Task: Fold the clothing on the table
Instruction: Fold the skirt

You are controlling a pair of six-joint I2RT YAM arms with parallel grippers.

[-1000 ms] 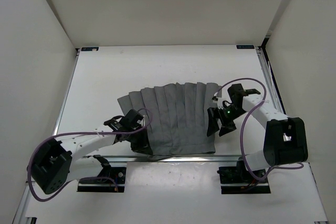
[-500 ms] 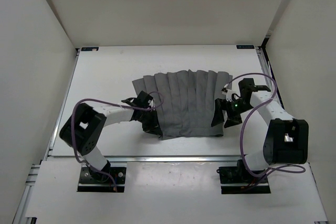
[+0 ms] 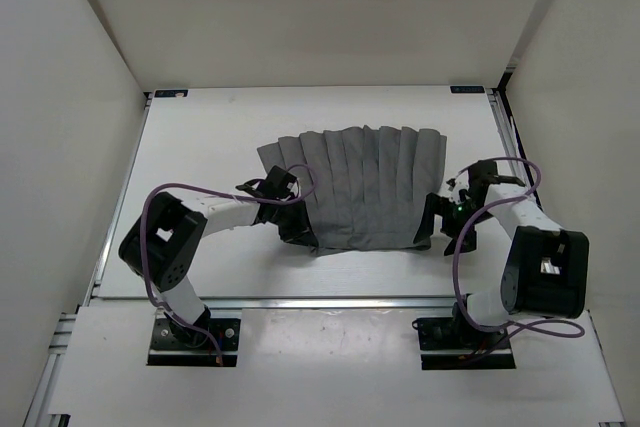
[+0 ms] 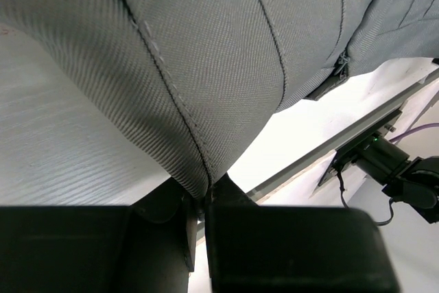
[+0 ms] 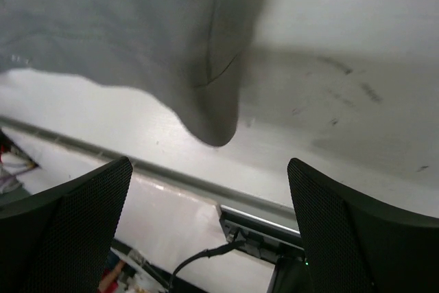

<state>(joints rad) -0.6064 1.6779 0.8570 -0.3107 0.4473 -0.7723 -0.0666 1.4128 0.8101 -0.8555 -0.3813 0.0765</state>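
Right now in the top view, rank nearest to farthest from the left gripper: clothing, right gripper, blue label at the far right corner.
1. clothing: pinched in the left gripper, at its near left corner.
2. right gripper: open, beside the near right corner.
3. blue label: far right corner of the table.

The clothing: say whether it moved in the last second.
Yes. The clothing has slid away from the near rail of the table, toward its far edge and slightly right.
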